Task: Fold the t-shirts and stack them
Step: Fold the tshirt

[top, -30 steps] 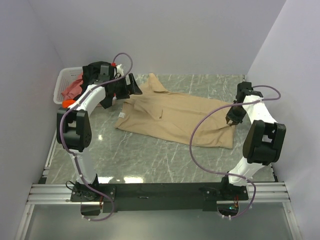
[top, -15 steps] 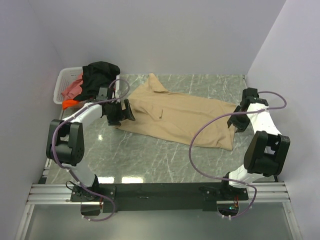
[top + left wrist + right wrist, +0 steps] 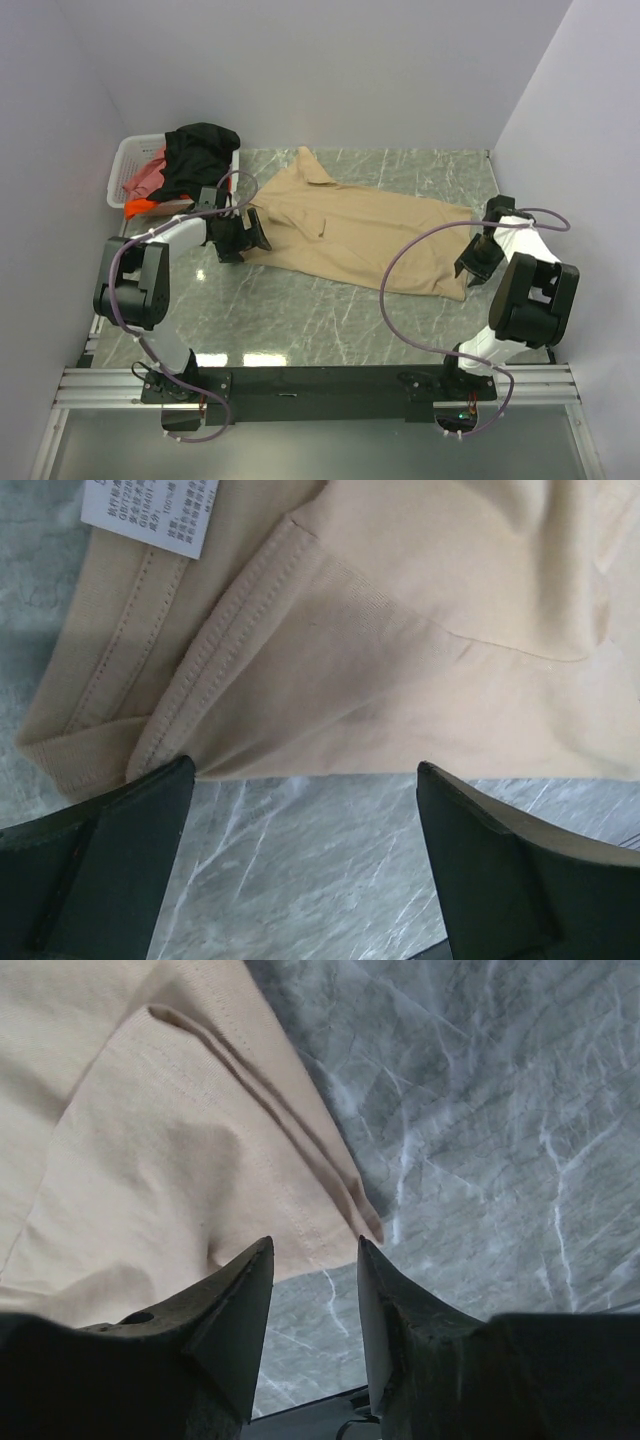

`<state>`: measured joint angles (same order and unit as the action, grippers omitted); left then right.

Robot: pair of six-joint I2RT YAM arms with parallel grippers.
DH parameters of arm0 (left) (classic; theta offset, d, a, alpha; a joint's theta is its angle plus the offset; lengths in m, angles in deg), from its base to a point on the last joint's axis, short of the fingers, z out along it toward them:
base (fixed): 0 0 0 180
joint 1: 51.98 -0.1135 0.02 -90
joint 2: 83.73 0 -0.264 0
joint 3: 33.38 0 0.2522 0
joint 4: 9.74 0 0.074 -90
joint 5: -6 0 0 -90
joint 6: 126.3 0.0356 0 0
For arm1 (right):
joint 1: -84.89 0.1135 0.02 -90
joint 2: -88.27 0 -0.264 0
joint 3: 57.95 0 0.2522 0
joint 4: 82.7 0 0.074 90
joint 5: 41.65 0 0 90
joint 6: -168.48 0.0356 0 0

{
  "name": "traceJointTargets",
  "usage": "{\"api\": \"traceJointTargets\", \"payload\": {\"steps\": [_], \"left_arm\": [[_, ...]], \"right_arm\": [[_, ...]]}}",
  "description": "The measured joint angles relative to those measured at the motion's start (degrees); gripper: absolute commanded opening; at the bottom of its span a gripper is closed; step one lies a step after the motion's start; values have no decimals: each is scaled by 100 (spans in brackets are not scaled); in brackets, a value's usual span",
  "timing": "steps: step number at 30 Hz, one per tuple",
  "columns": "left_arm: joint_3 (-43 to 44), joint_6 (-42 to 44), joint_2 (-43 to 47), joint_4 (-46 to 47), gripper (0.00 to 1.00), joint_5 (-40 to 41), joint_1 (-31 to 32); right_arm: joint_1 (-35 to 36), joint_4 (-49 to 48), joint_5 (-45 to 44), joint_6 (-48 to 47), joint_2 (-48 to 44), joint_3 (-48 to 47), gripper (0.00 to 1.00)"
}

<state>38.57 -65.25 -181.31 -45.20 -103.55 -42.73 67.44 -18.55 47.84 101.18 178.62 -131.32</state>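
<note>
- My left hand (image 3: 305, 772) stood wide open and held nothing, its two dark fingers (image 3: 110, 850) sitting in the bottom corners of the wrist picture.
- Above the gap between those fingers lay the hemmed edge of the tan shirt (image 3: 400, 630), and the left fingertip was just beside a stitched fold; I could not tell whether it touched.
- A small white tag (image 3: 150, 510) lay on the cloth at the upper left of that frame.
- Bare grey marble of the table (image 3: 300, 880) showed between my fingers along the bottom.
- My right hand (image 3: 313, 1245) had its jaws parted by a narrow gap with nothing pinched between them.
- Its tips pointed up from the bottom of the wrist frame at a corner of the same shirt, with cloth filling the upper left and marble the right.
- In the overhead picture my left hand was at left of centre, at the shirt's left end, and my right hand at right of centre, by its lower right corner.
- The tan shirt lay spread and creased across the middle of the table.
- A white basket (image 3: 122, 160) sat in the upper left by the wall.
- A black shirt (image 3: 200, 148) was draped over its right side, with a pink-red shirt (image 3: 145, 178) and an orange shirt (image 3: 140, 206) inside.
</note>
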Motion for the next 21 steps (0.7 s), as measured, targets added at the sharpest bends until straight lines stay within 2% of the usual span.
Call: {"api": "traceJointTargets", "payload": {"steps": [15,18,20,21], "left_arm": [[46,-308,-138,55,99,13,-83],[46,-326,-138,52,99,4,-122],[46,-330,-144,52,99,-4,-153],[46,-337,-151,59,99,-11,-166]], "right_arm": [[-7,-74,-37,17,785,74,40],[-7,-74,-61,17,841,74,38],[-7,-72,-81,15,848,74,33],[-7,-72,-96,13,850,74,28]]}}
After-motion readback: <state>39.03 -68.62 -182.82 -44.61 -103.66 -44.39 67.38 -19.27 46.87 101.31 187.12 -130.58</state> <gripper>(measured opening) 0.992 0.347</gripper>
